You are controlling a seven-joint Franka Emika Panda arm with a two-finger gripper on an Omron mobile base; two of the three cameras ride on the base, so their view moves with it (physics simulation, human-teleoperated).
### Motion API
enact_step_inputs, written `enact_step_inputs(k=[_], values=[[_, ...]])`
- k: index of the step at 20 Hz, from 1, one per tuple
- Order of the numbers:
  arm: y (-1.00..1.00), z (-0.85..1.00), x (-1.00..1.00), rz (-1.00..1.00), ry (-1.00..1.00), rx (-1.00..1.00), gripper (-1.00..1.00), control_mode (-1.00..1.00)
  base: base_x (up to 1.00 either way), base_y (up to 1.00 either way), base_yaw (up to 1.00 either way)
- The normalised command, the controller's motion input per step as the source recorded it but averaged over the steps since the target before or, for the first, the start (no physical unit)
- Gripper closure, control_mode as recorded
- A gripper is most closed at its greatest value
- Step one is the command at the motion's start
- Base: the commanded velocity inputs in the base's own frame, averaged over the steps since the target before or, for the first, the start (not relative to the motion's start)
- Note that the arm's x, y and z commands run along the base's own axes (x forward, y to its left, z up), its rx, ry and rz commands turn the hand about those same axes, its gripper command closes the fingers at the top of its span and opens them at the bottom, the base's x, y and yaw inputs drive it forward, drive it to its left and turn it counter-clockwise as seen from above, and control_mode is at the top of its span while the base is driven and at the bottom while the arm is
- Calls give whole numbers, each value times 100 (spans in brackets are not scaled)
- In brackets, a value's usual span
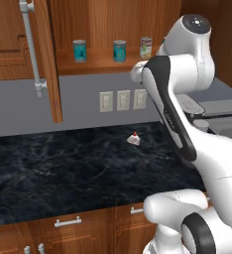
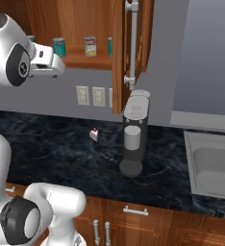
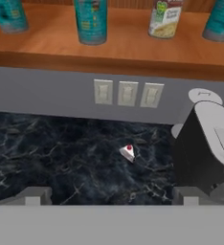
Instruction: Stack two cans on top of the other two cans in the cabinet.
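Several cans stand singly in a row on the cabinet's shelf (image 3: 123, 48), none on top of another. Three have teal labels (image 3: 8, 14) (image 3: 91, 21) (image 3: 221, 21); the cream-green one with a red band (image 3: 165, 19) stands third from the left. In the left base view I see two teal cans (image 1: 80, 50) (image 1: 119, 50) and the cream-green can (image 1: 146, 47). My gripper (image 3: 109, 198) hangs open and empty in front of the shelf, at about its height, above the counter. Its white hand (image 2: 46, 62) sits out in front of the shelf edge.
The cabinet door (image 1: 51, 59) with a long silver handle (image 1: 31, 44) swings open on the left. A dark coffee machine (image 2: 133, 134) stands on the black marble counter (image 1: 63, 163), with a small cake slice (image 1: 133, 139) nearby. Wall outlets (image 1: 123, 100) sit below the shelf. A sink (image 2: 213, 166) lies at right.
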Motion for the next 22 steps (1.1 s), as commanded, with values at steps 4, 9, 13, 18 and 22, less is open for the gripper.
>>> enact_step_inputs(k=[4,9,13,18,22], values=[[12,16,19,0,-2,0,-100,-100,0,0,0],[3,1,32,7,-22,0,-100,-100,0,0,0],[0,0,29,13,-34,0,-100,-100,0,0,0],[0,7,39,8,-19,0,-100,-100,0,0,0],[7,20,46,0,-1,0,-100,-100,0,0,0]])
